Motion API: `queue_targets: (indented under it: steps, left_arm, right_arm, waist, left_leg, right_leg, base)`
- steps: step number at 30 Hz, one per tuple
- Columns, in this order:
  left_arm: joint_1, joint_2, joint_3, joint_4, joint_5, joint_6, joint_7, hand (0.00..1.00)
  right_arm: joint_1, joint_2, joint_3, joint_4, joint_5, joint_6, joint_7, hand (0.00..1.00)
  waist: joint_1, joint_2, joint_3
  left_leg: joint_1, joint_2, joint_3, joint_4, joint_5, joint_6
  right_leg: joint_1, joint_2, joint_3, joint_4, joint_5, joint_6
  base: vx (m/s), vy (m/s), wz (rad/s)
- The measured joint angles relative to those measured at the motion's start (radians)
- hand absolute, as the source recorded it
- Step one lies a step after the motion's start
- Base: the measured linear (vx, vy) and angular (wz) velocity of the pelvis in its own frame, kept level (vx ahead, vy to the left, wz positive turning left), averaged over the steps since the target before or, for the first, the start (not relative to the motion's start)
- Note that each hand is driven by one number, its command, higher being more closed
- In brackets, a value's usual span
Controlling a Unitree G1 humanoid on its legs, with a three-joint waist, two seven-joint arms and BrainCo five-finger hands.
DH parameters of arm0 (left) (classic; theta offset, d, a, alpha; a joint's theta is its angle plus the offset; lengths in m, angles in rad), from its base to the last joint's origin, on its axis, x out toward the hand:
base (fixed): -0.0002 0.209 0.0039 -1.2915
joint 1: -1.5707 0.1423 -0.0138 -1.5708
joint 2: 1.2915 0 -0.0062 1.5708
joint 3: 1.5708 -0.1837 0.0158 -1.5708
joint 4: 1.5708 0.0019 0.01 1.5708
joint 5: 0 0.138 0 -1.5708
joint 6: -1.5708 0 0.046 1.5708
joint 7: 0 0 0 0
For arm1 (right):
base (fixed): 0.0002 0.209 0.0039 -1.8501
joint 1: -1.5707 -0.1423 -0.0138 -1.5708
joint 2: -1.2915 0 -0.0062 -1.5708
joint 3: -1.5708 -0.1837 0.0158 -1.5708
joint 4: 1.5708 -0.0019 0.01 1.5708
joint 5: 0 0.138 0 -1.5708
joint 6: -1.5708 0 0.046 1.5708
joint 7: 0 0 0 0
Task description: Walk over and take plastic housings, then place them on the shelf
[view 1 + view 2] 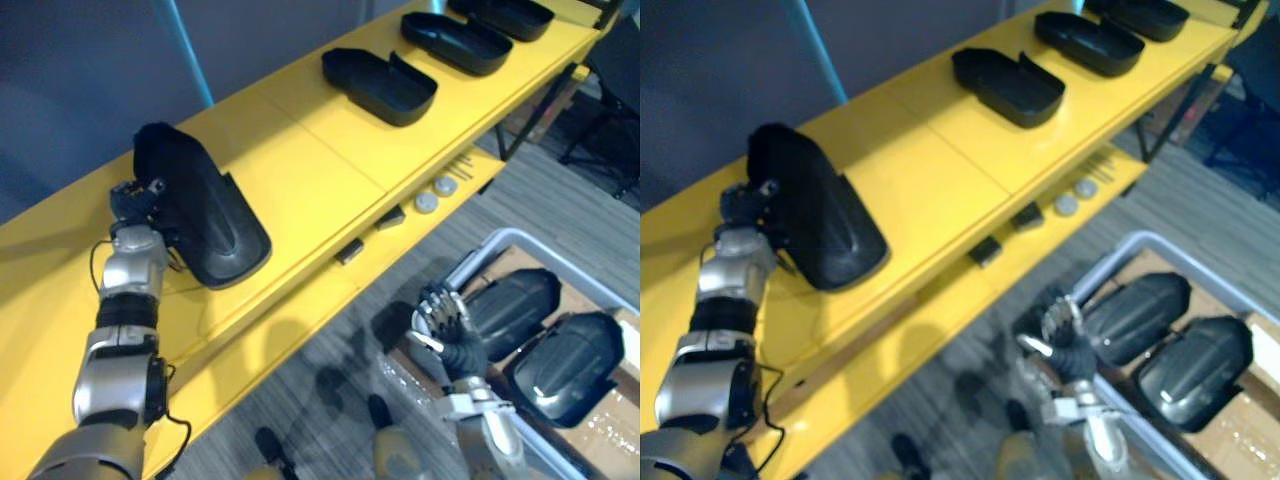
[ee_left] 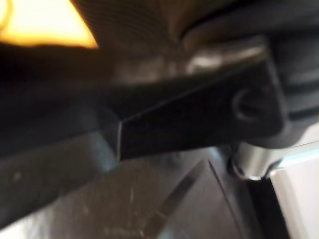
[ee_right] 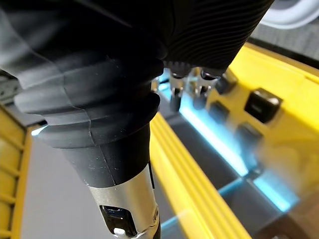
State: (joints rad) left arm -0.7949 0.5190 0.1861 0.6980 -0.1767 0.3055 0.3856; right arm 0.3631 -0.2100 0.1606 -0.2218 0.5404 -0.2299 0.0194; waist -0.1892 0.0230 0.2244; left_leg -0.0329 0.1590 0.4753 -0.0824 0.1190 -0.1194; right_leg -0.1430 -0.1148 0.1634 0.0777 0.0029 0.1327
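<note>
Three housings point(image 1: 380, 85) on shelf point(image 1: 320, 170); left hand point(image 1: 133, 205) fingers clamp fourth housing point(image 1: 210, 220), tilted for set-down; right hand point(image 1: 455, 340) slack-fingered, empty.

Stereo overhead on shelf point(image 1: 330, 190); wrists close-up

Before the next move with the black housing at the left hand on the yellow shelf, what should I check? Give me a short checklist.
1. Housing over the yellow shelf, inside its front edge: ok.
2. Housing lying flat on the shelf: cannot tell; it looks tilted.
3. Left hand hold on the housing: ok.
4. Gap to the neighbouring housing: ok, well apart.
5. Right hand open and free, low beside the bin of spare housings: ok.
</note>
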Motion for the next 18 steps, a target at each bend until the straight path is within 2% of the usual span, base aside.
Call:
queue_targets:
  steps: [3,6,7,13,18]
  left_arm:
    - [-0.001,0.023,-0.001,0.0,0.002,-0.003,0.029,0.0]
    - [-0.027,0.041,0.001,0.0,0.008,-0.012,0.097,0.0]
    - [-0.039,0.055,0.005,0.0,0.024,-0.026,0.142,0.0]
    - [-0.07,0.084,0.067,0.0,0.03,-0.084,0.277,0.0]
    - [-0.07,0.1,0.089,0.004,0.038,-0.082,0.243,0.0]
  right_arm:
    - [0.007,-0.002,0.001,0.003,0.005,-0.007,0.002,0.0]
    - [0.007,-0.003,0.003,0.01,0.006,-0.011,0.002,0.0]
    - [0.006,-0.004,0.013,0.011,0.006,-0.013,0.002,0.0]
    - [0.007,-0.009,0.05,0.021,0.009,-0.029,0.002,0.0]
    - [0.005,-0.017,0.066,0.042,0.027,-0.033,0.002,0.0]
  waist:
    - [-0.001,0.0,0.0]
    - [0.002,0.0,0.0]
    - [0.002,0.0,0.0]
    - [0.0,0.0,0.0]
    - [0.003,0.0,0.0]
  left_leg:
    - [0.0,0.0,0.001,0.0,0.0,0.0]
    - [0.0,0.0,0.0,0.0,0.0,0.0]
    - [0.0,0.0,0.0,0.0,0.0,0.0]
    - [0.006,-0.001,0.001,0.0,0.0,0.0]
    - [0.016,-0.001,0.0,0.0,0.0,0.0]
  right_leg:
    - [-0.001,0.0,0.0,0.0,0.0,0.0]
    - [0.0,0.0,0.0,0.0,0.0,0.0]
    - [0.0,0.0,0.0,0.0,0.0,0.0]
    - [0.005,-0.002,0.0,0.003,0.0,0.0]
    - [0.015,-0.003,-0.002,0.005,-0.003,0.003]
  base:
    - [0.0,0.0,0.0]
    - [0.0,0.0,0.0]
    - [0.0,0.0,0.0]
    - [0.0,0.0,0.0]
    - [0.0,0.0,0.0]
